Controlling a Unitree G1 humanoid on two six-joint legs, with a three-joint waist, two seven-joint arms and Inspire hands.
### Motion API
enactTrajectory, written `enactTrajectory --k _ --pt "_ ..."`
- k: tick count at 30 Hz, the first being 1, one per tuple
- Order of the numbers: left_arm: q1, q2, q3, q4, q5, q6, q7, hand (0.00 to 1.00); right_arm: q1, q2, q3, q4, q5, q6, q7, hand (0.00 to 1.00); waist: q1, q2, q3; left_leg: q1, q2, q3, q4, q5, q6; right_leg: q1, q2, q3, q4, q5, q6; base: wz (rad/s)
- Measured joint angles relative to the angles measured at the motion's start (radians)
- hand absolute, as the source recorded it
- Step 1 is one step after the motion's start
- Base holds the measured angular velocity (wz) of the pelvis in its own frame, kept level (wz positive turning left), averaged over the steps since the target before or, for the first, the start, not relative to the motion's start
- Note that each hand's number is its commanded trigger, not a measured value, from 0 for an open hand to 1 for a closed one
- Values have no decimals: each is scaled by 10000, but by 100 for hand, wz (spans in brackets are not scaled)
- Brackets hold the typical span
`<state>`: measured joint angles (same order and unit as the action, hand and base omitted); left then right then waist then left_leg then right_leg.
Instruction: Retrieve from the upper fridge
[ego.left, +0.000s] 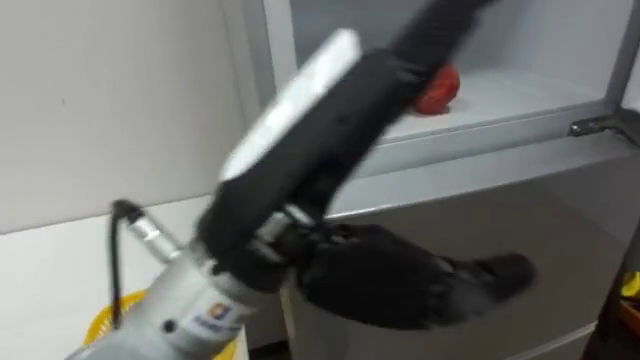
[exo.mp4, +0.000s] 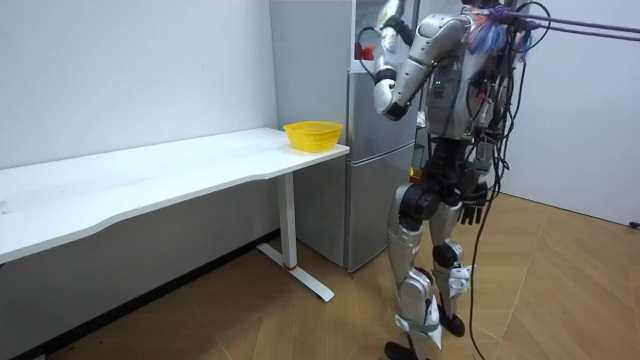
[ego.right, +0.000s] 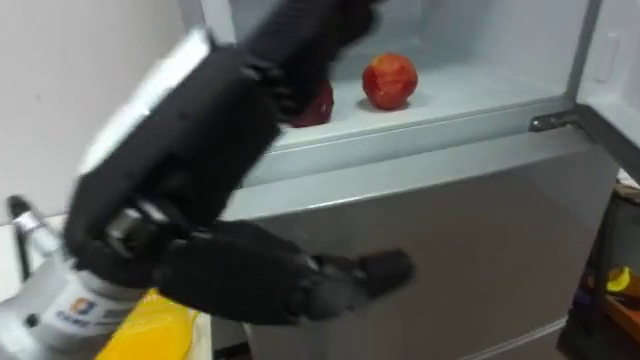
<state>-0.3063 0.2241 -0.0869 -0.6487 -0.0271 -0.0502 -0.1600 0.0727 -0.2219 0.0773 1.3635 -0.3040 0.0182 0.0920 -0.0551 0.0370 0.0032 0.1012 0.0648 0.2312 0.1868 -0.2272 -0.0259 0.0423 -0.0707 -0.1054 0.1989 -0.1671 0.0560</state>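
Note:
A red apple (ego.right: 390, 80) lies on the white shelf (ego.right: 470, 95) of the open upper fridge. A second, darker red fruit (ego.right: 320, 104) sits to its left, partly hidden behind my left hand (ego.right: 190, 140). That hand rises from the lower left, close to the camera. Its fingers are stretched up towards the shelf and its thumb (ego.right: 370, 270) is spread out to the right; it holds nothing. In the left eye view the left hand (ego.left: 330, 130) overlaps the apple (ego.left: 443, 92). My right hand (exo.mp4: 470, 208) hangs relaxed by my hip.
I stand facing the grey fridge (exo.mp4: 375, 170). Its lower door (ego.right: 450, 230) is closed, and the open upper door's edge (ego.right: 612, 60) is at the right. A yellow bowl (exo.mp4: 312, 133) stands on the white table's (exo.mp4: 150, 170) end, to the left of the fridge.

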Motion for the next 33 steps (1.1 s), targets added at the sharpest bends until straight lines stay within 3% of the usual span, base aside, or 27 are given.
enactTrajectory --k 2,3,5,6,8,14,17,19,25,29,33 --pt "159 3 799 7 464 -81 538 0 123 23 -246 66 -35 -98 -99 0 184 -69 22 49 -6 -147 5 0 0 121 -24 -213 -16 0 0 22" --pt "277 4 1366 20 629 -283 1009 0 192 47 -419 54 -128 -172 -128 0 292 -126 20 84 -4 -176 5 6 -10 147 -29 -314 -47 -1 -1 20" --pt "480 4 2073 16 803 -624 1866 0 296 86 -639 52 -198 -243 -156 0 398 -159 -29 130 -15 -315 9 8 -14 304 -34 -420 -160 -2 -5 18" --pt "671 10 2552 -3 810 -899 2404 0 371 104 -799 42 -204 -267 -154 0 487 -175 -91 150 -19 -348 10 7 -14 354 -37 -442 -196 -4 -6 16" --pt "984 12 3222 -3 897 -1207 3130 0 479 118 -931 5 -317 -316 -171 0 629 -159 -118 245 -33 -391 13 6 -14 502 -32 -448 -289 4 -7 6" --pt "1784 34 5244 22 732 -1652 5102 0 767 280 -1128 -58 -399 -270 -309 0 1136 18 -56 260 -45 -604 -2 4 -16 623 -43 -623 -267 8 -14 7" --pt "2725 26 6134 379 586 -1973 5800 0 820 211 -1500 -306 -423 -169 -237 0 1322 205 -58 257 -75 -706 -62 2 -14 589 -39 -609 -267 6 -13 0" --pt "3226 -17 6464 817 487 -1987 6144 0 915 210 -1590 -469 -441 -167 -221 0 1441 301 -91 250 -73 -747 -50 3 -15 558 -35 -637 -249 -3 -26 4" --pt "4397 -10 7188 2844 -2311 -1951 6942 0 1090 192 -1583 -686 -379 51 -106 0 1744 311 -119 157 -109 -987 17 9 -23 445 -106 -820 -82 -123 -49 4" --pt "5403 -148 7197 5197 -3891 -1590 7097 0 1182 183 -1617 -836 -512 308 -36 0 1731 189 -85 195 -200 -1126 18 9 -20 428 -187 -767 70 -296 6 5" --pt "5688 -170 7059 7709 -5898 -1271 7248 0 1144 228 -1673 -1138 -518 629 144 0 1684 23 -43 128 -230 -1368 -7 -6 -2 400 -190 -836 83 -308 8 6"
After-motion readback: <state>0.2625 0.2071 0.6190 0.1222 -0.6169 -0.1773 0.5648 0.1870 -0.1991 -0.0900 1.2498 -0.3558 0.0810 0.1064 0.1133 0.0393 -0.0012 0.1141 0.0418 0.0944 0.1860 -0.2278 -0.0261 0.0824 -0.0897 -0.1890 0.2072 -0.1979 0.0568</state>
